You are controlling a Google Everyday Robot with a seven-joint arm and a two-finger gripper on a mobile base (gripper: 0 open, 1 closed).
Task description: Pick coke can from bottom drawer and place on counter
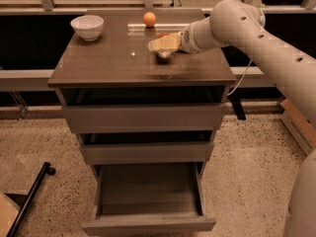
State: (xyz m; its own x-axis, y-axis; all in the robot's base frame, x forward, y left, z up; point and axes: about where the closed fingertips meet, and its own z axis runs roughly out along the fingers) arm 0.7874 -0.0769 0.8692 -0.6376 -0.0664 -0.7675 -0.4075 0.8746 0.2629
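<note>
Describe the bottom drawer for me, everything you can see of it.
The bottom drawer is the lowest of three, a wide, shallow grey-brown box with a matte, laminate-like look, a plain front panel and no handle. It is pulled well out beneath the middle drawer and sits level, with its floor and side walls in view. Nothing shows inside it and nothing touches it. The gripper is far above, over the counter, right of its middle.

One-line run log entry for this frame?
phase: place | gripper: over counter, right side | coke can: at gripper | bottom drawer: open, no can inside | white bowl, orange: counter rear
</note>
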